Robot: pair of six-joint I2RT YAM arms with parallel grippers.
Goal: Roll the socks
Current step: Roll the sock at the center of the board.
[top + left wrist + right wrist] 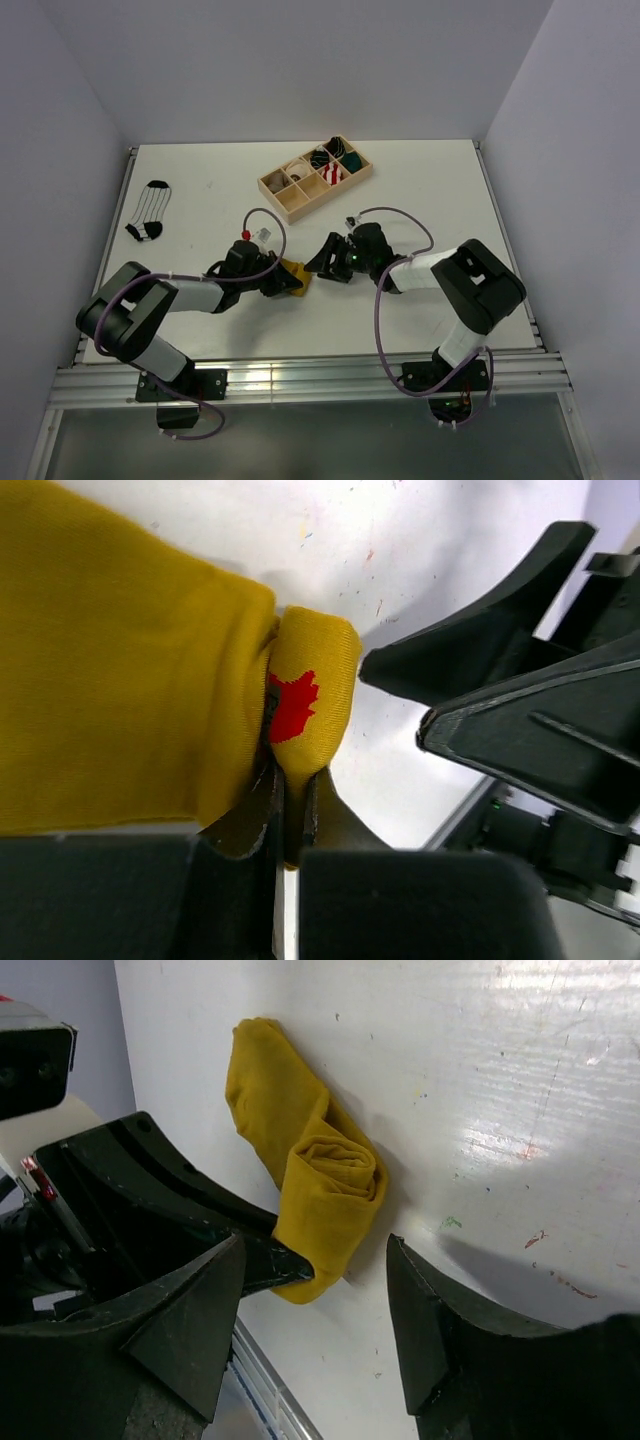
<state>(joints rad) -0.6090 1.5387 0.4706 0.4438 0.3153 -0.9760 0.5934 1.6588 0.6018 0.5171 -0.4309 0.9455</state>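
**Mustard sock point(320, 1175) part-rolled: left claw point(290, 815) pinning, right claw point(318, 1250) free**

1. Striped sock point(150, 212): it lies flat on the table point(430, 200), well off the left claw's outer side and untouched.
2. Left claw: it is closed tight on a fold of the mustard sock. The red patch sits just ahead of its fingertips.
3. Mustard sock: it lies between the two claws. One end is wound into a loose coil directly ahead of the right claw.
4. Right claw: its jaws stand well apart with the coil in the gap ahead of them, and it holds nothing.
5. Step in hand, my judgement: I would close the right claw across the coil's full width, not its rim. I would then turn the coil towards the left claw while that claw holds the tail taut. A slack tail would let the coil unwind.
6. Room: the table is bare ahead of both claws but for the mustard sock. The wooden tray point(275, 200) sits beyond the right claw, apart from it. The two claws' fingertips are near each other, so I would keep each turn small.
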